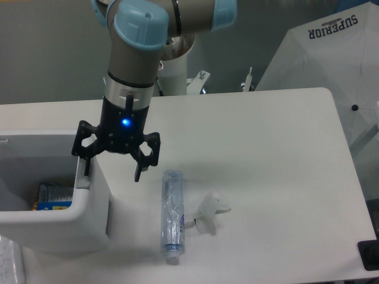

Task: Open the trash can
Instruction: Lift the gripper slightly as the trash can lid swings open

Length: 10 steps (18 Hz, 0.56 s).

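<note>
A white bench [266, 177] carries a clear bottle [172, 216] lying flat and crumpled paper [210, 212] beside it. The bin [89, 207] sits at the left edge, its top open, a box inside. The arm points down; the tool [112, 168] hangs released, one finger at the bin's rim.

Pincer [112, 165] hangs over right rim of the trash can [89, 222], fingers spread wide, left finger at the grey tab [82, 180], right finger clear of the bin above the surface [266, 177]. Bin stands open, blue-yellow packet [53, 198] inside. Clear bottle [172, 216] lies on its side just right of bin; crumpled white scrap [210, 212] beside the bottle. White umbrella [331, 65] at back right.
</note>
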{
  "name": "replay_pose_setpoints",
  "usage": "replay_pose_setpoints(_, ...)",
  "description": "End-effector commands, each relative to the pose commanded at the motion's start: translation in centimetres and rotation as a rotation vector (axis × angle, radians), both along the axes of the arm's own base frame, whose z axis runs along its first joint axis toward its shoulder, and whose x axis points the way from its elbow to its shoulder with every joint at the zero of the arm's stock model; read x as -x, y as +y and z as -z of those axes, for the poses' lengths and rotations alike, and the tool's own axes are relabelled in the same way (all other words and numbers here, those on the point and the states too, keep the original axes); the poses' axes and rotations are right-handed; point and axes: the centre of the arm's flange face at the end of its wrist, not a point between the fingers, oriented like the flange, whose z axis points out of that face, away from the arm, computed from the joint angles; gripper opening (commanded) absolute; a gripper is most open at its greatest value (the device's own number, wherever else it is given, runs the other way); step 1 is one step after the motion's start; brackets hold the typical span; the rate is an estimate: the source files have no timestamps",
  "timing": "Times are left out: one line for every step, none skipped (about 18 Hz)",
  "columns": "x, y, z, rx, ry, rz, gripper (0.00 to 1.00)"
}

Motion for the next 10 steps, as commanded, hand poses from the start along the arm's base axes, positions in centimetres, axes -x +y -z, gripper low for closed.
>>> replay_pose_setpoints(0.9, -0.5, -0.3, -0.005, 0.005, -0.019, 1.00)
replay_pose_setpoints(1.4, -0.7, -0.7, -0.006, 0.012, -0.030, 1.00)
replay_pose_setpoints(2.6, -1.2, -0.8, 0.006, 0.036, -0.054, 1.00)
replay_pose_setpoints(3.9, -1.8, -1.1, 0.028, 0.078, -0.079, 1.00)
replay_pose_setpoints(4.6, -2.0, -1.3, 0.055, 0.123, -0.079, 1.00)
replay_pose_setpoints(5.0, -2.2, -1.1, 0.084, 0.162, -0.061, 1.00)
replay_pose_setpoints(5.3, -2.4, -0.6, 0.115, 0.194, -0.036, 1.00)
replay_pose_setpoints(5.8, -2.6, 0.1, 0.148, 0.223, -0.015, 1.00)
replay_pose_setpoints(6.5, -2.9, 0.6, 0.179, 0.248, -0.002, 1.00)
replay_pose_setpoints(7.2, -3.2, 1.0, 0.202, 0.265, 0.001, 1.00)
